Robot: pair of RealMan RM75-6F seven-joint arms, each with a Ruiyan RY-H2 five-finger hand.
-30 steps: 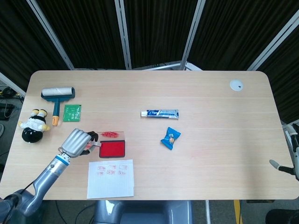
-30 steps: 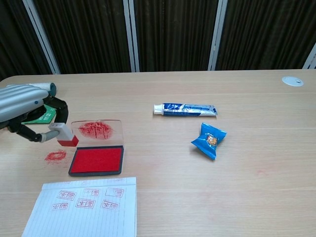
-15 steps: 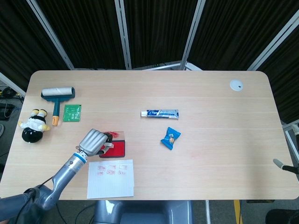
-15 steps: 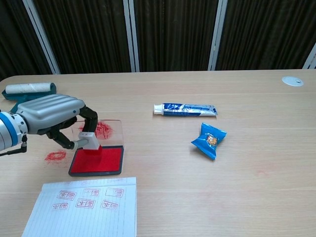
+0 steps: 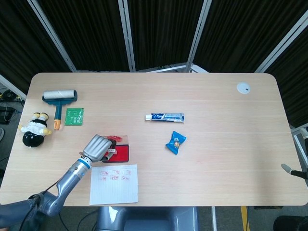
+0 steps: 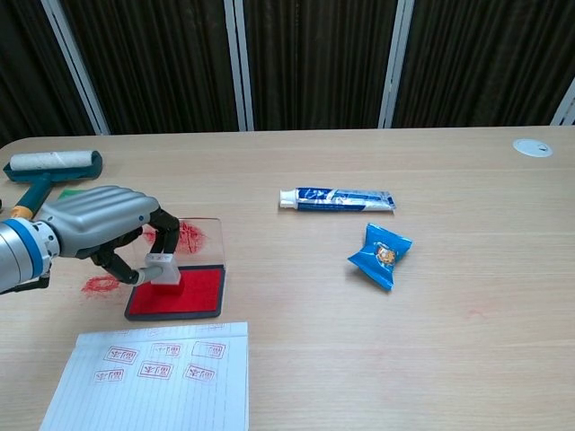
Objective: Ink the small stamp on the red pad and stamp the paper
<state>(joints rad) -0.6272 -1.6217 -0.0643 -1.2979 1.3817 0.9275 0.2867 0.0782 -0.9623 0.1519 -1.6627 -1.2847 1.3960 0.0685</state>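
The left hand point(image 6: 103, 224) pinches the small stamp point(image 6: 163, 268), its face down on the red pad point(image 6: 184, 294). I'd press level and lift straight up to avoid smearing. The paper point(image 6: 157, 377) lies just beside the pad, toward the tabletop's point(image 6: 359, 359) near edge, with bare space below its prints.
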